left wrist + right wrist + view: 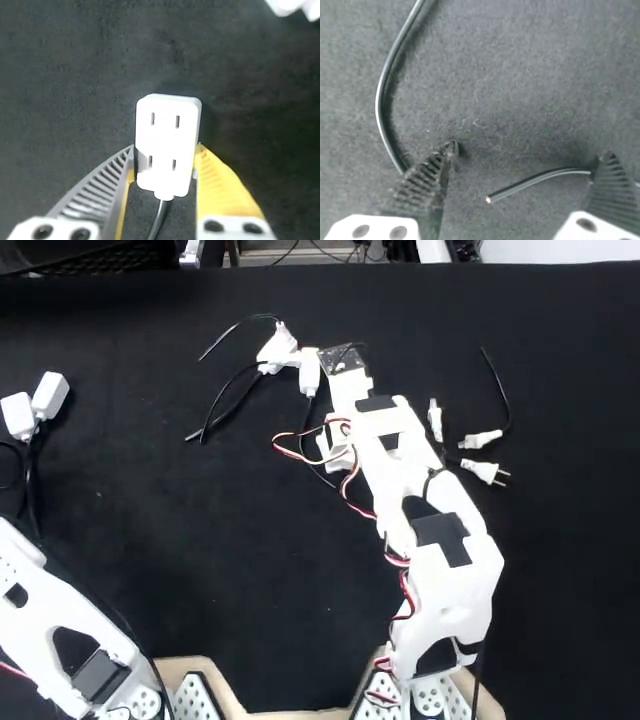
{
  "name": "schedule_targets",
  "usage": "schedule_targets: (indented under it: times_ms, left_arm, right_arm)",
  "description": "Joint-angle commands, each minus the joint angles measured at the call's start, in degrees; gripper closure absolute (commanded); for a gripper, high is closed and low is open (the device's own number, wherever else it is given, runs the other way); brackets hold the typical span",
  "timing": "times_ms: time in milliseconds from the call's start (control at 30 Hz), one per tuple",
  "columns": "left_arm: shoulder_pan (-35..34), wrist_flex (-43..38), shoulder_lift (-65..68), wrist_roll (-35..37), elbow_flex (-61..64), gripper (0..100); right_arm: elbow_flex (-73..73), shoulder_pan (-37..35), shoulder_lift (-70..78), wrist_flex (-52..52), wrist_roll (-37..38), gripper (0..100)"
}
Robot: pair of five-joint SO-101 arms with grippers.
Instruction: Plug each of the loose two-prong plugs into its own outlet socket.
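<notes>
My left gripper [165,155] is shut on a white outlet socket block [167,142]. The block's two pairs of slots face the camera, and its dark cable runs back between the grey and yellow fingers. In the high view two white socket blocks [33,405] lie side by side at the far left. My right gripper [529,151] stands open just above the black cloth, over the bare cut end of a thin black cable [535,180]. The right arm [400,460] stretches to the table's far middle, where a white plug [280,346] with black cables lies. Three loose white plugs [485,455] lie to its right.
A second black cable [387,95] curves past one right finger. Black cable loops [225,390] trail left of the far plug. Red and white servo wires [300,445] hang beside the right arm. A second white block [292,6] shows beyond the held socket.
</notes>
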Motion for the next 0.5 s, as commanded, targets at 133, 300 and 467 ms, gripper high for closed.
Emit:
schedule_targets:
  times_ms: [133,300,467]
  left_arm:
    - [0.22,8.18,-8.35,-0.53,0.31,97]
    - [2.77,16.35,-20.75,-0.53,0.92,97]
    - [5.85,16.44,-28.31,1.58,1.01,97]
  right_arm:
    - [0.04,-0.88,-1.89,-0.79,0.26,58.8]
    - [0.04,-0.88,-1.89,-0.88,0.26,58.8]
    - [0.31,-0.53,-2.15,-0.44,0.26,58.8]
